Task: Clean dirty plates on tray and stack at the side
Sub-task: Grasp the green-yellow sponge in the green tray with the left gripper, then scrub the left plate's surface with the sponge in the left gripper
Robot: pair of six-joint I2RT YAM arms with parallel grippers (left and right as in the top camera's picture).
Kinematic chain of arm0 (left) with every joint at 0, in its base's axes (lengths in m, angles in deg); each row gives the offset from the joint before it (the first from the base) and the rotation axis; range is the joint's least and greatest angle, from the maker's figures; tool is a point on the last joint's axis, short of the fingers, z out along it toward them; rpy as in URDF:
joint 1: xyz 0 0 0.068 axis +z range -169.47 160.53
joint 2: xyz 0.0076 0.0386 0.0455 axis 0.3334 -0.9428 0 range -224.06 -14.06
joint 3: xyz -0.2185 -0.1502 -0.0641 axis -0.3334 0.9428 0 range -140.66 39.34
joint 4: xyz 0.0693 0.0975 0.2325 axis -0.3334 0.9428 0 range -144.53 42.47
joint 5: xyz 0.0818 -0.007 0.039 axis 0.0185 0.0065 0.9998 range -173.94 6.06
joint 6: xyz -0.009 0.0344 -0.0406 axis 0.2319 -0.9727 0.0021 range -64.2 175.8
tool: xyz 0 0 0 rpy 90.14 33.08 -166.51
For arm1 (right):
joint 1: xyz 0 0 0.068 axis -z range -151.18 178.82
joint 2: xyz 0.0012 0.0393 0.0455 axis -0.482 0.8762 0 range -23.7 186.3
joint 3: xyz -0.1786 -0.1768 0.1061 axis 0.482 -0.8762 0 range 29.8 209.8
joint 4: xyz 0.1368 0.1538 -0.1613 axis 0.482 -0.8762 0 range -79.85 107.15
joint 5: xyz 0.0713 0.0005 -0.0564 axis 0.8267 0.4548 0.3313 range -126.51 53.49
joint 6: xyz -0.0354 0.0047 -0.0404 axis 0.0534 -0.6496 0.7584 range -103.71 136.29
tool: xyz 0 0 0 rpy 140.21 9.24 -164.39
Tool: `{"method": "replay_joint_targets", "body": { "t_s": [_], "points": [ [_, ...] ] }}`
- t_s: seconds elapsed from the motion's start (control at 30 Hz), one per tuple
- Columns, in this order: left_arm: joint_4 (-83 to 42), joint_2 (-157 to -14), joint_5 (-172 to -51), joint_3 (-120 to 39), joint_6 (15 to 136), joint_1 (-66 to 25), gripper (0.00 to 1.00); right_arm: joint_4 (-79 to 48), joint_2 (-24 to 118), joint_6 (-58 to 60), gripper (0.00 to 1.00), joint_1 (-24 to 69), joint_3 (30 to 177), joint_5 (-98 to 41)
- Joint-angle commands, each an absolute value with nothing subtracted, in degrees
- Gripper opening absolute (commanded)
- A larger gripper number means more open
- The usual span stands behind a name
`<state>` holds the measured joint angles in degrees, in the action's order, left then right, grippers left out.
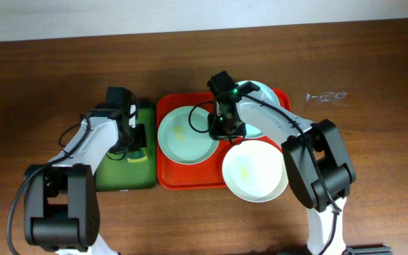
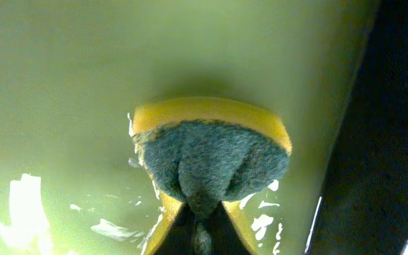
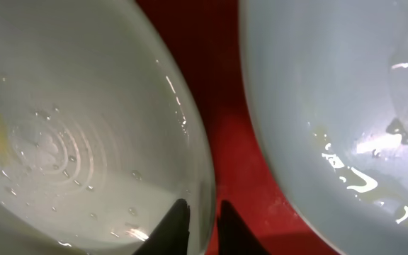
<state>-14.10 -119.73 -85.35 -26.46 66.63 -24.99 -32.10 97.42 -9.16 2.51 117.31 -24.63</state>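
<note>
Fingers (image 3: 178, 216) of the right gripper (image 3: 202, 225): set narrow, one tip inside and one outside the rim of the smeared mint plate (image 3: 69, 127). They look pinched onto that rim.

Item 1, smeared mint plate: lies flat on the left half of the red tray (image 3: 218, 85), with a faint yellow streak and water beads on its face. Judge it stiff, light, wet and slick, and liable to chip if knocked. Your only hold is the thin rim, so grip deep and lift slowly, as a wet edge may slide out of the pads.

Item 2, second mint plate (image 3: 346, 92): just beside the first, with a strip of tray between them. It shows wet gleams. Keep the lifted rim off it.

Item 3, white plate (image 1: 255, 173): sits over the tray's near right corner, with a yellow smear at its centre.

Item 4, left gripper (image 2: 200, 225): closed on the sponge (image 2: 211, 156), whose grey scouring face is creased by the squeeze, above the green tray (image 2: 83, 71) left of the red one.

Item 5, table (image 1: 48, 64): brown wood. No stack has begun at the side.
</note>
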Motion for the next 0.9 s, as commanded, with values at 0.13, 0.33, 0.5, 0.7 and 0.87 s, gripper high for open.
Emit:
{"method": "replay_joint_targets", "body": {
  "t_s": [0.13,0.33,0.5,0.7,0.87],
  "points": [
    [-15.13,-120.23,-83.49,-23.0,66.87,-25.56,0.34,-32.13,97.55,-9.27,0.26,2.07,116.63,-25.13],
    [-9.84,-113.06,-81.45,-30.32,66.85,-24.29,0.0,-33.31,97.53,-9.27,0.04,3.41,116.61,-22.55],
    [-6.04,-105.56,-79.36,-34.22,65.08,-25.1,0.0,-37.09,95.54,-9.05,0.43,3.82,116.76,-22.16],
    [-4.88,-105.59,-79.6,-34.22,65.1,-25.71,0.0,-30.53,95.65,-9.07,0.11,3.67,115.36,-26.66],
    [-3.83,-107.4,-79.38,-34.22,65.08,-25.71,0.0,-32.98,94.3,-14.32,0.04,4.11,115.25,-26.49]
  ]
}}
